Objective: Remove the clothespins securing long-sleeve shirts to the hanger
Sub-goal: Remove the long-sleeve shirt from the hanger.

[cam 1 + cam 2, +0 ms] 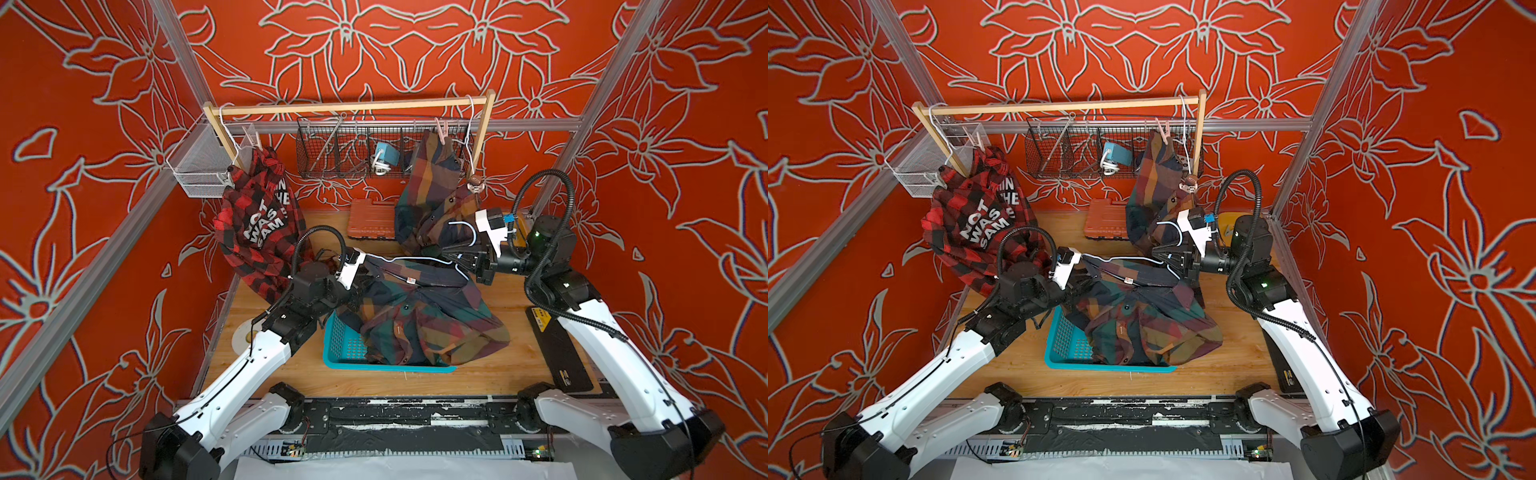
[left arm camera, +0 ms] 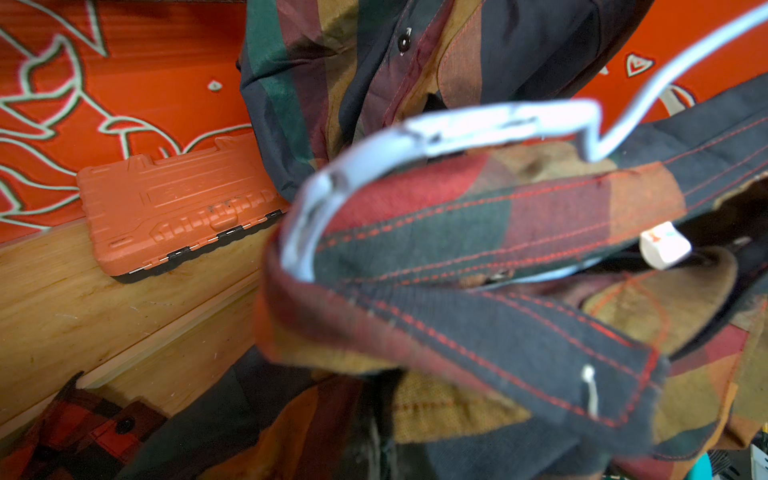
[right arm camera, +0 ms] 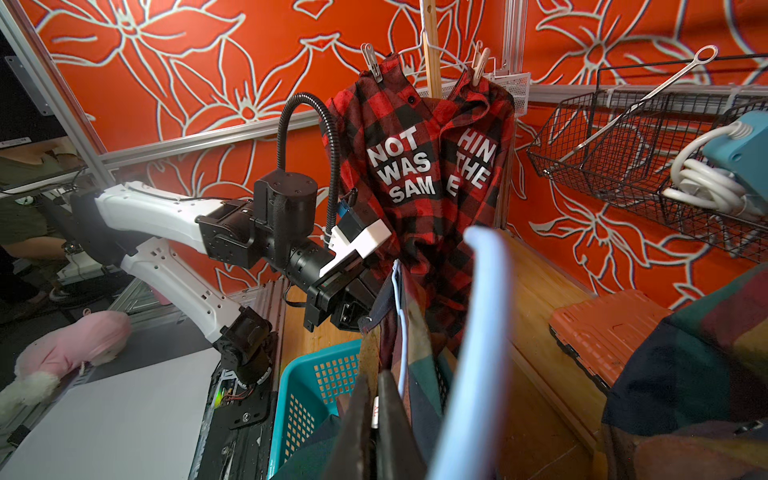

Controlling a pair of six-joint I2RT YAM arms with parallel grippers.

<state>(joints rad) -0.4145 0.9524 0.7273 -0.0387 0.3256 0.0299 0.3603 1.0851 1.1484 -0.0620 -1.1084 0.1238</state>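
- Teal basket (image 1: 343,347) sits on the wooden table (image 1: 291,374) at 6 o'clock from the table's centre. A flat black device (image 1: 559,357) lies at 4 o'clock.
- Nearer dark plaid shirt (image 1: 432,328) drapes over the basket's far and right rims. Its collar is raised on a white wire hanger (image 1: 415,259) above the table's centre.
- Left gripper (image 1: 1086,283) is at the hanger's 9 o'clock end. Its jaws are closed and buried in the shoulder fold. What they pinch, if anything, cannot be told.
- Right gripper (image 3: 376,390) is at the hanger's 3 o'clock end, beside the hook. Its jaws are clamped on the hanger wire, with shirt cloth alongside.
- Orange tool case (image 1: 370,220) lies flat at 12 o'clock, against the back wall.
- Red-and-black shirt (image 1: 257,224), with white lettering, hangs at 10 o'clock from the wooden rail (image 1: 349,107). A grey-mint clothespin (image 3: 372,66) and a cream clothespin (image 3: 480,68) pin its shoulders.
- Farther dark plaid shirt (image 1: 432,187) hangs at 1 o'clock. A pink clothespin (image 1: 443,129) grips its upper shoulder, and a pinkish-brown clothespin (image 1: 475,184) sits at its lower shoulder.
- Black wire basket (image 1: 332,158) hangs behind the rail at 12 o'clock. It holds a blue block with a coiled white cable (image 1: 384,157).
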